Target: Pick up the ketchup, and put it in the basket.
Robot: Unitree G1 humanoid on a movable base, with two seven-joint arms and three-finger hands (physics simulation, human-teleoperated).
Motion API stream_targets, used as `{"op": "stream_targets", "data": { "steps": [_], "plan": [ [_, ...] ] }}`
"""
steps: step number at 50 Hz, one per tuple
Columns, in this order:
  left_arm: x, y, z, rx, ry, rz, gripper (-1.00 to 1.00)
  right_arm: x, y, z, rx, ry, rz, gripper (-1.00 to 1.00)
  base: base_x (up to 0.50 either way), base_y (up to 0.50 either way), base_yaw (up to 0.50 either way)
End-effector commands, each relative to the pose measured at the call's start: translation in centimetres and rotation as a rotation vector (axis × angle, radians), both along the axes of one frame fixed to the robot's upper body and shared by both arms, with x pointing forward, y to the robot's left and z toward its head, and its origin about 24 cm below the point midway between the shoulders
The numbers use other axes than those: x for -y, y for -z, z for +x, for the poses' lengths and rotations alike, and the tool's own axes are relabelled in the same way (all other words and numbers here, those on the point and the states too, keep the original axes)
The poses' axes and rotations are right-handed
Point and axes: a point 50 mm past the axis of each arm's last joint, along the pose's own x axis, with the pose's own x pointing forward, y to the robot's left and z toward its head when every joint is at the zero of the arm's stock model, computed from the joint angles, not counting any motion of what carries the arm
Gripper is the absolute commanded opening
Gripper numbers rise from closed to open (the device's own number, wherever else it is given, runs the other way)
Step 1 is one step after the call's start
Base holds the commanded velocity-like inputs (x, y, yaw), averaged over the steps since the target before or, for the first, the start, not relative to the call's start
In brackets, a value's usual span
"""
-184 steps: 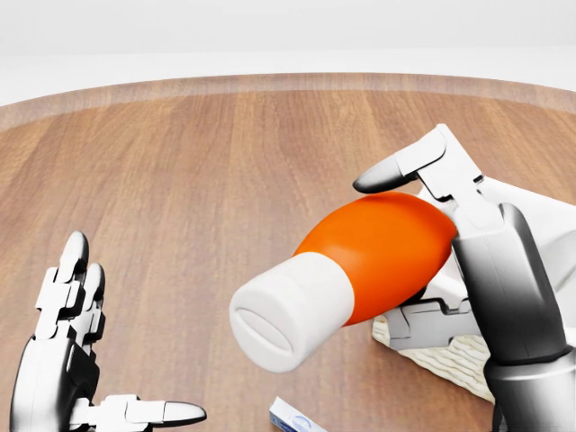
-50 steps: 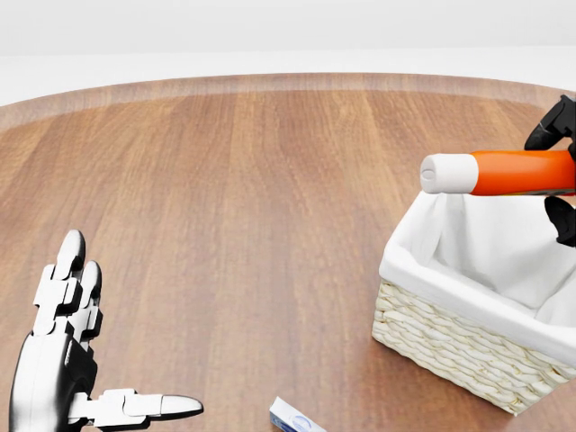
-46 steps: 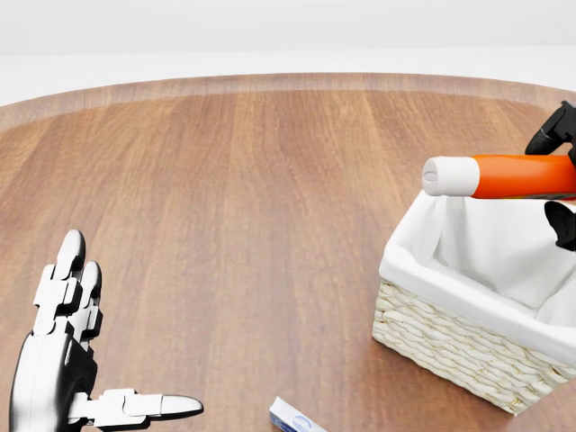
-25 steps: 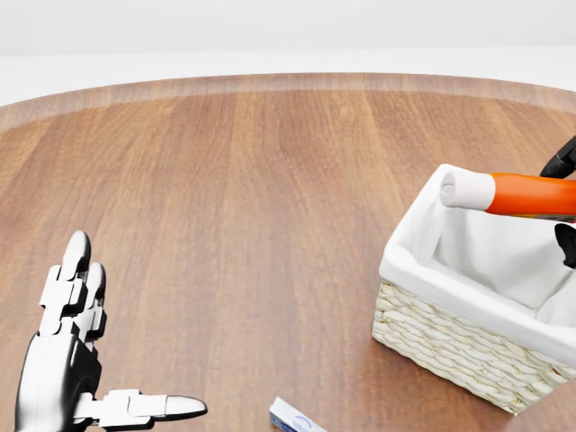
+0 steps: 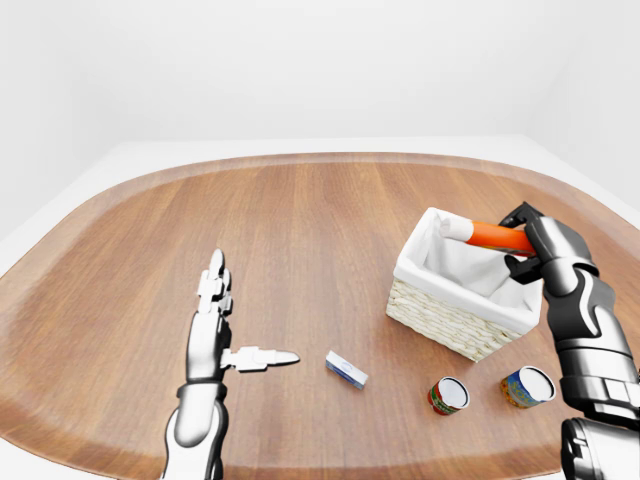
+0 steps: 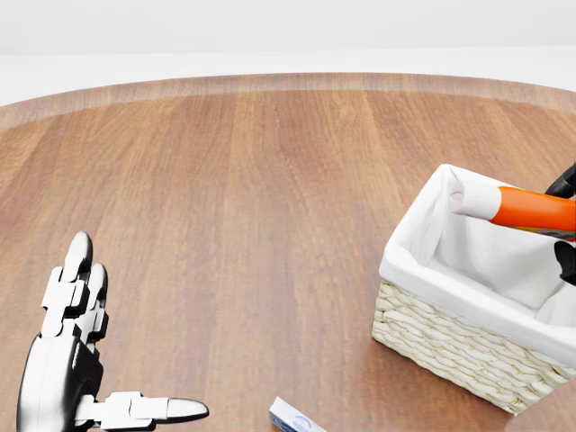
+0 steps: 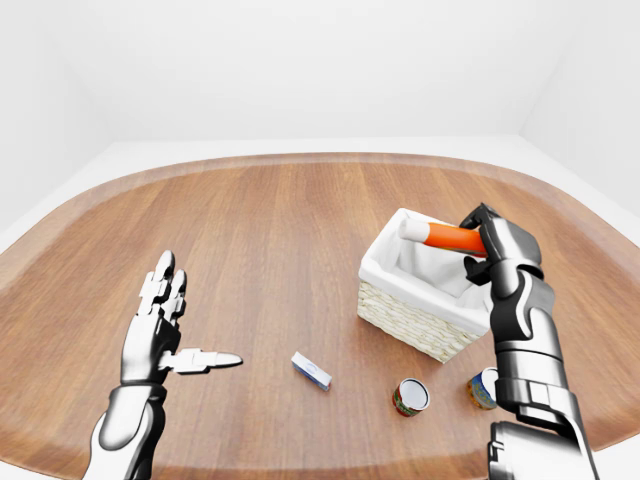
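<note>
At the left of the left-eye view, the left hand (image 5: 212,325) hovers over the wooden table (image 5: 300,230) with its fingers spread flat and its thumb pointing right, holding nothing. To its right a small white and blue box (image 5: 346,369) lies on the wood. Further right stands the wicker basket (image 5: 455,322), lined with white cloth. Below it in that view are two small cans (image 5: 448,394) lying near each other, the right-hand one (image 5: 527,386) blue and orange. The ketchup bottle (image 5: 488,235) lies nearly level, its white cap over the basket's top rim and its orange body over the lining. The right hand (image 5: 541,244) clasps the bottle's far end at the basket's right side.
</note>
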Motion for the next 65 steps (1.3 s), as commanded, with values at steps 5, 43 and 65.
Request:
{"op": "stream_targets", "data": {
  "steps": [5,43,65],
  "plan": [
    [0.1,0.0,-0.1,0.002,0.004,0.001,1.0,0.7,1.4,0.4,-0.005,0.061,0.02,-1.0,0.0,0.0,0.0],
    [0.1,-0.1,-0.1,0.003,0.005,0.0,1.0,1.2,4.9,1.1,-0.056,0.153,0.048,-1.0,0.0,0.0,0.0],
    [0.1,0.2,0.1,-0.001,0.005,0.005,1.0,1.0,6.8,0.8,-0.046,0.161,0.06,-1.0,0.0,0.0,0.0]
  ]
}}
